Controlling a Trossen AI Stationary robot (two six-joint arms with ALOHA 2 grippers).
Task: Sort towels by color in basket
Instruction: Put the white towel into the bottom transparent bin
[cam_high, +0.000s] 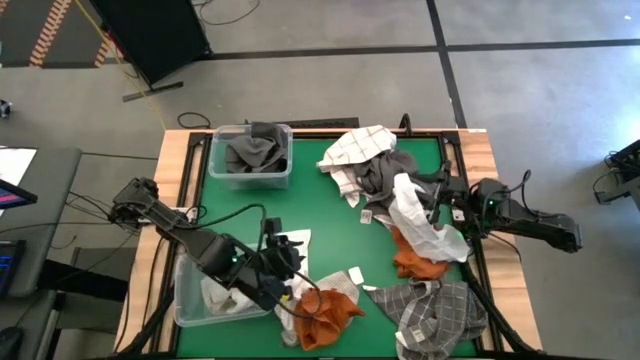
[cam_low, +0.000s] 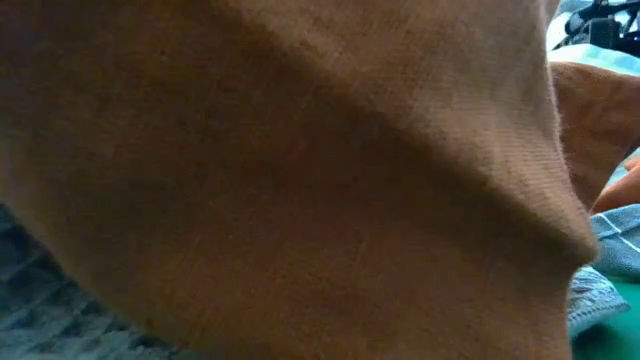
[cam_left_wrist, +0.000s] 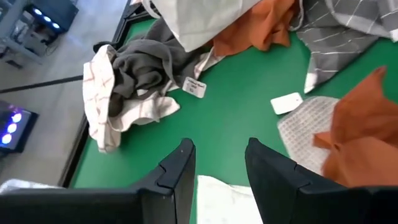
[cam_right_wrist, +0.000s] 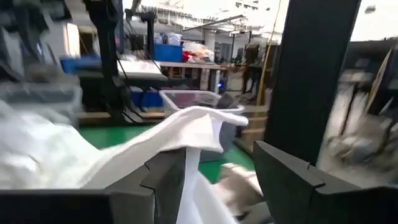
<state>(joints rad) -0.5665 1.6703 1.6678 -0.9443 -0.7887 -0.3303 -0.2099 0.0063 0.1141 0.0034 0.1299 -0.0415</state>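
My left gripper (cam_high: 285, 255) (cam_left_wrist: 217, 168) is open, near the table's near edge, over a flat white towel (cam_high: 297, 240) (cam_left_wrist: 225, 200) that lies on the mat. A rust orange towel (cam_high: 325, 310) (cam_left_wrist: 367, 134) lies crumpled beside it. My right gripper (cam_high: 440, 205) (cam_right_wrist: 221, 180) is open at the pile on the right, beside a raised white towel (cam_high: 418, 218) (cam_right_wrist: 186, 127). That pile holds a white checked towel (cam_high: 360, 147), a dark grey one (cam_high: 385, 175), an orange one (cam_high: 415, 262) and a grey checked one (cam_high: 435, 310). My right gripper is open, and a fold of the white towel (cam_right_wrist: 198, 155) lies over and against one finger (cam_right_wrist: 165, 180). The cloth hangs slack down into the gap between the two fingers, and it is not pinched. The rest of it stays on the pile.
A clear bin (cam_high: 250, 157) at the far edge holds dark grey towels. A second bin (cam_high: 190, 295) at the near left holds white ones. An orange towel (cam_low: 300, 180) fills the low view, beside a strip of grey checked cloth (cam_low: 610, 290). Bare green mat (cam_high: 330, 215) lies in the middle.
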